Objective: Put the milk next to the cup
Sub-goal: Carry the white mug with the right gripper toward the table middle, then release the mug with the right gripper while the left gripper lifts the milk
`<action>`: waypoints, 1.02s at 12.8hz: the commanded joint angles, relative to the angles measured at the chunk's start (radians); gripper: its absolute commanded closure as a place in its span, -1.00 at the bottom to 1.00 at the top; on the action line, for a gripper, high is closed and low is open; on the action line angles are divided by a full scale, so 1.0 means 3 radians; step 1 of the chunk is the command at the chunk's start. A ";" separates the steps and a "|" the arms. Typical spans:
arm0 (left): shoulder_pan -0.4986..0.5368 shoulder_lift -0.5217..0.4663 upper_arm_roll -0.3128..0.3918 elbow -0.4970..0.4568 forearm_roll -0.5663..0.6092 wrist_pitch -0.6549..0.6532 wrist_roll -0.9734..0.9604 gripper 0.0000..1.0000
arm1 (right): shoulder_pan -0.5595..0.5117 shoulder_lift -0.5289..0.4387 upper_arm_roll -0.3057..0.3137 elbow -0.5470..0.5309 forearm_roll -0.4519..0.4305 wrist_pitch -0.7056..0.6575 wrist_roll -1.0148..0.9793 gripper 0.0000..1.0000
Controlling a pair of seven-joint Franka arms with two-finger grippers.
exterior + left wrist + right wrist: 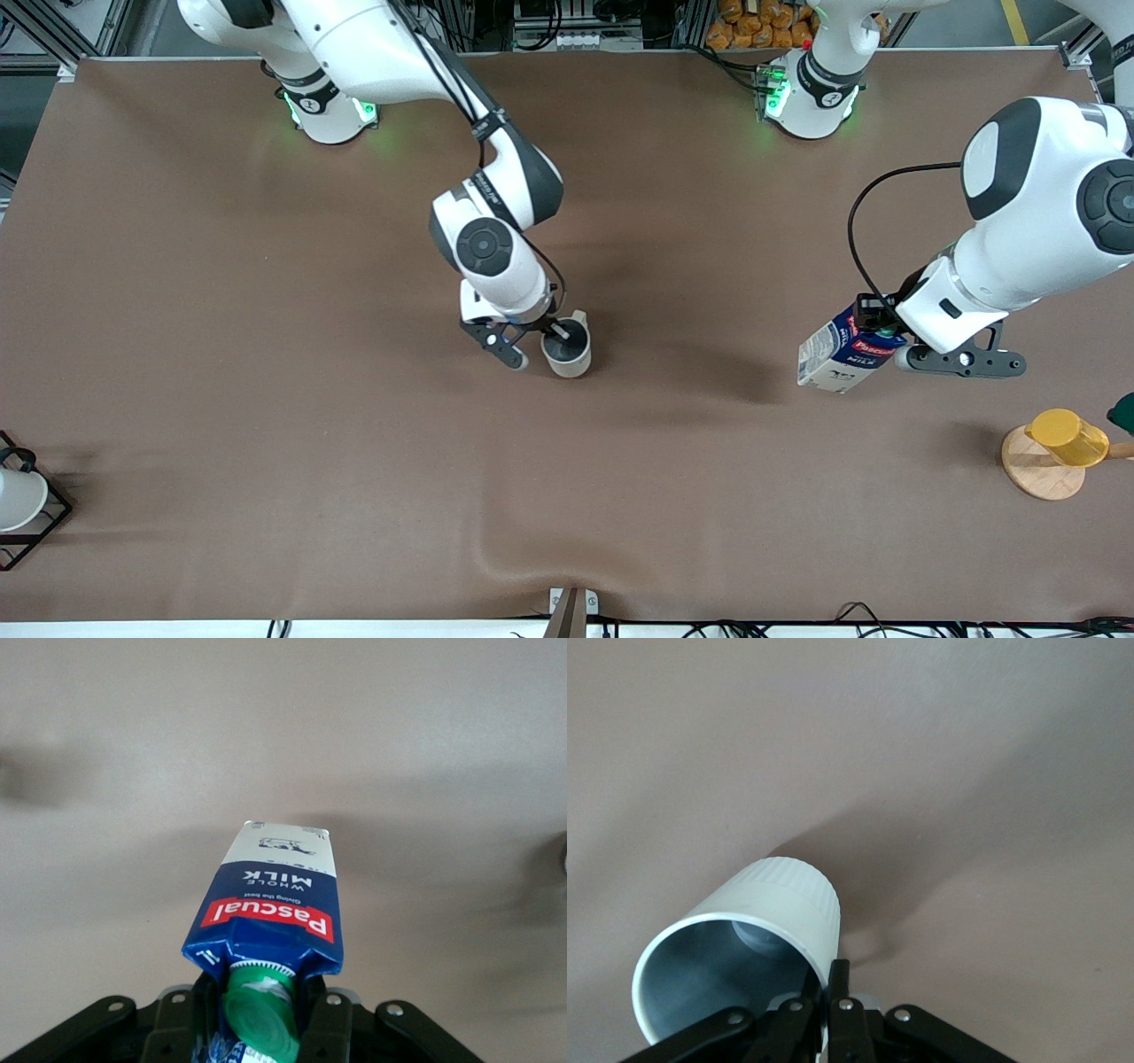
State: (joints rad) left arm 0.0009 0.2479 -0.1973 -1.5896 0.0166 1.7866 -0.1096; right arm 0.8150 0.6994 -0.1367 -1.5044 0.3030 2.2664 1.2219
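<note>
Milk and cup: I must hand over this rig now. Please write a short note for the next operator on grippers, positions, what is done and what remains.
Left gripper: shut on the milk at its capped top; the carton hangs tilted over the table toward the left arm's end.
Right gripper: shut on the cup's wall, one finger inside, near the table's middle. Whether the cup rests on the table cannot be told.
Done: both things are gripped.
Left: the milk is well apart from the cup; release the cup on the table, carry the milk over, stand it upright beside the cup, then release the milk.
</note>
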 commanded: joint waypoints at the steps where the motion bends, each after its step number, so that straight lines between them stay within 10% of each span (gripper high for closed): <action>1: 0.0012 -0.0074 -0.0012 0.0052 -0.0020 -0.0126 0.0028 0.31 | 0.0049 0.0108 -0.0020 0.0116 0.0069 0.0008 0.0074 0.18; 2: 0.0007 -0.0075 -0.0012 0.0098 -0.0020 -0.0177 0.0028 0.31 | 0.0050 0.0108 -0.0025 0.0116 0.0064 0.0008 0.0079 -0.99; 13: -0.0197 -0.0044 -0.0017 0.0231 -0.0020 -0.0326 -0.0196 0.30 | -0.0742 -0.0198 -0.0015 0.0985 0.0069 -0.1765 -0.0548 -1.00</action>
State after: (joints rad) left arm -0.0278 0.2356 -0.2040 -1.5405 0.0166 1.7131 -0.1269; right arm 0.6455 0.6866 -0.1564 -1.2077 0.3097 1.8061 1.1358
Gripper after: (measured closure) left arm 0.626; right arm 0.000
